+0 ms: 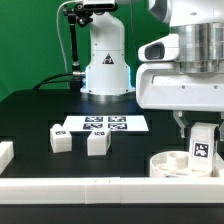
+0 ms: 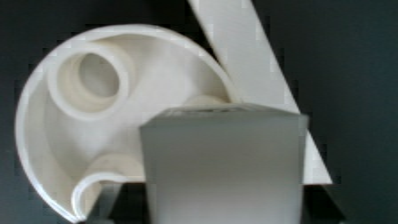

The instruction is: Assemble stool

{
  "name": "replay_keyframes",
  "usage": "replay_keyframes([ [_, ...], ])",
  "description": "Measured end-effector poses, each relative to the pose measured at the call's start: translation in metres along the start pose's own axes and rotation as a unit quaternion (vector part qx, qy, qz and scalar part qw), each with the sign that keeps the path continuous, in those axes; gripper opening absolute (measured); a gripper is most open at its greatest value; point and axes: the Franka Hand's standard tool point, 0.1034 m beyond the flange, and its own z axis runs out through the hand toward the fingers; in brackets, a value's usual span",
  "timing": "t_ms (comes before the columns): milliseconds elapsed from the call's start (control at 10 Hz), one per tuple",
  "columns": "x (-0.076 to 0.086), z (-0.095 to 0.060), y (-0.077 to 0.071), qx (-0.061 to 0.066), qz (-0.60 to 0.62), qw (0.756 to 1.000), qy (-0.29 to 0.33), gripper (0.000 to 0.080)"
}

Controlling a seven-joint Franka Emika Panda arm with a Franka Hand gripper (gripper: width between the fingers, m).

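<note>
Held leg (image 2: 222,160): stood upright, the claw (image 1: 200,133) closed on its sides.
Seat (image 1: 165,162): lay on the table (image 1: 40,110) just beneath the claw; its visible socket was empty.
Nearer loose leg (image 1: 97,143): lay well away from the claw.
Farther loose leg (image 1: 60,138): lay beyond it.
Progress: early, seemingly no leg fitted.

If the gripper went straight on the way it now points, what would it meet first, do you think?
Pointing down, the gripper has its jaws on a white blocky plastic leg. That leg would likely meet the white round plastic seat disc first; it lies just beyond, though the gap is unclear.
</note>
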Motion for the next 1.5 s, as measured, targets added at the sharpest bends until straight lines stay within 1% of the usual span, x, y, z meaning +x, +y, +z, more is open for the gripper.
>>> replay_keyframes([
  [400,-0.0004,0.0001,-0.0005,0.006,0.131,0.991,-0.004,0.0340],
  [500,-0.0006,0.0001,-0.0008,0.010,0.183,0.983,-0.005,0.0340],
  [600,-0.0011,0.0004,-0.0006,0.017,0.237,0.971,-0.006,0.0340],
  [700,-0.0017,0.0005,-0.0004,0.025,0.290,0.957,-0.008,0.0340],
  [800,-0.0029,0.0008,-0.0015,0.030,0.350,0.936,-0.011,0.0340],
  [1000,-0.0038,0.0014,-0.0033,0.037,0.446,0.894,-0.014,0.0340],
  [1100,-0.0032,0.0013,-0.0032,0.039,0.468,0.883,-0.018,0.0340],
  [1200,-0.0027,0.0014,-0.0036,0.044,0.513,0.857,-0.024,0.0340],
  [1300,-0.0026,0.0014,-0.0035,0.046,0.529,0.847,-0.028,0.0340],
  [1400,-0.0022,0.0013,-0.0034,0.047,0.561,0.826,-0.034,0.0340],
  [1500,-0.0014,0.0010,-0.0029,0.049,0.583,0.810,-0.038,0.0340],
])
